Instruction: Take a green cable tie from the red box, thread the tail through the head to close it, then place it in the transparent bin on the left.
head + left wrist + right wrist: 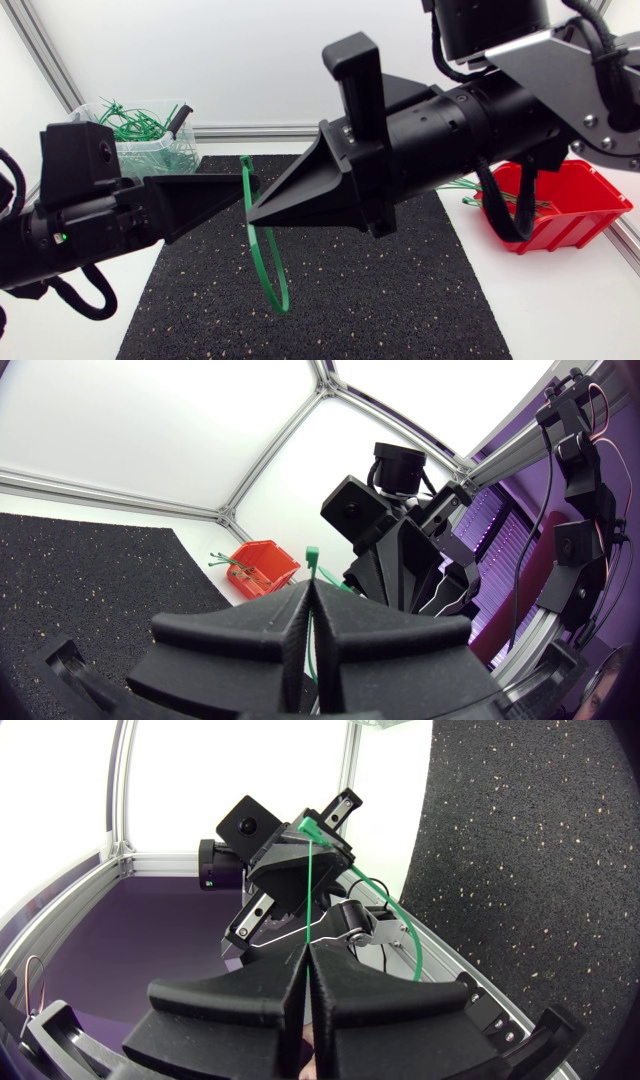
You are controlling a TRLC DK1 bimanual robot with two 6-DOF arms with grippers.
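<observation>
Green cable tie [248, 195] shows everywhere; transparent bin [158, 160] only overhead.

grippers: 2, left gripper [240, 192] and right gripper [258, 212] | green cable tie [263, 252] held up: 1 | red box [592, 203] right: 1 | clear bin [152, 152] far left: 1 | black mat [360, 300]: 1 | ties in the bin [133, 124]: too many to count

"Where is the green cable tie [246, 172]?"

"Up in the air. The left hand [240, 190] and the right hand [257, 214] both pinch it tight."

"Is it straight?"

"No. It hangs down in a long, thin loop."

"And the red box [585, 210]?"

"On the right, with spare ties [466, 200] poking out. The clear bin [155, 155] sits back left, with more ties [130, 122] inside."
</observation>
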